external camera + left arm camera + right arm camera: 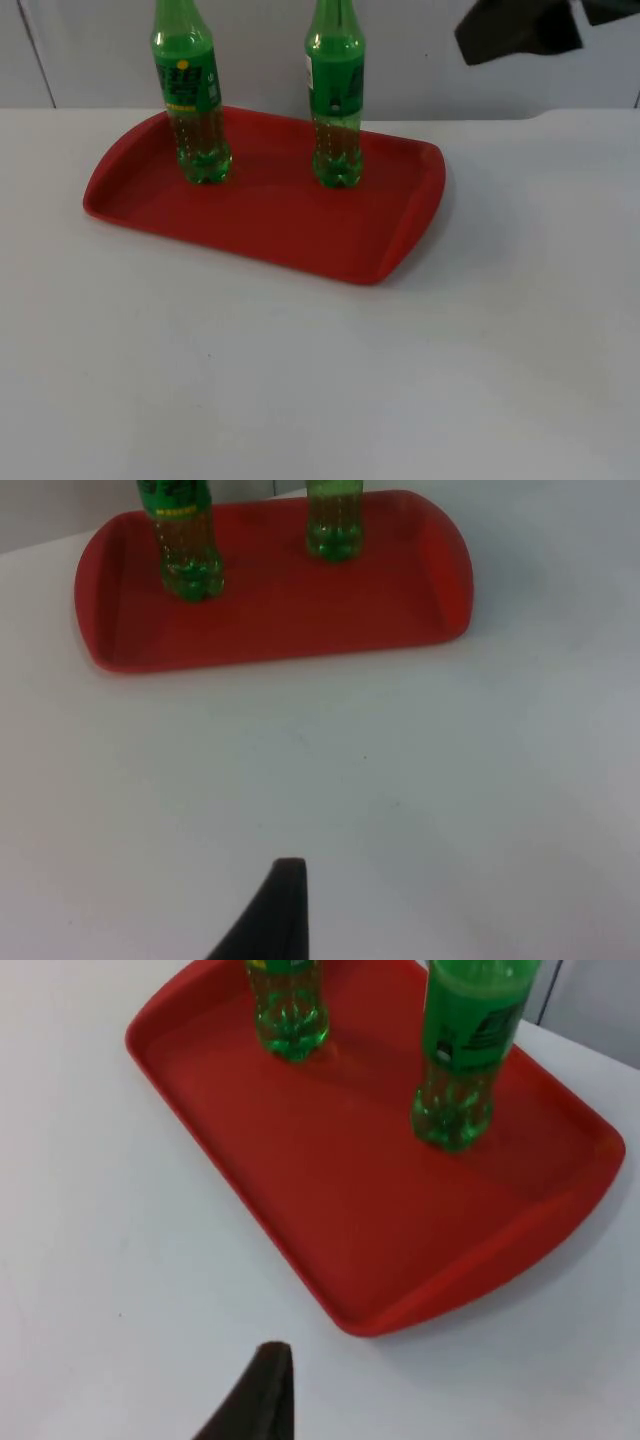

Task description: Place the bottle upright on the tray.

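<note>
Two bottles stand up on the red tray (400, 240).
The left bottle (190, 95) and right bottle (336, 100) are tall; a bump from the right tool, grip unclear, could tip them.

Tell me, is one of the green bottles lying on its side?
No, both green bottles stand upright on the red tray.

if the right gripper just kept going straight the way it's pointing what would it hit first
Probably the near rim of the red tray, or bare table just short of it; depth is unclear. The two green bottles stand farther along.
</note>
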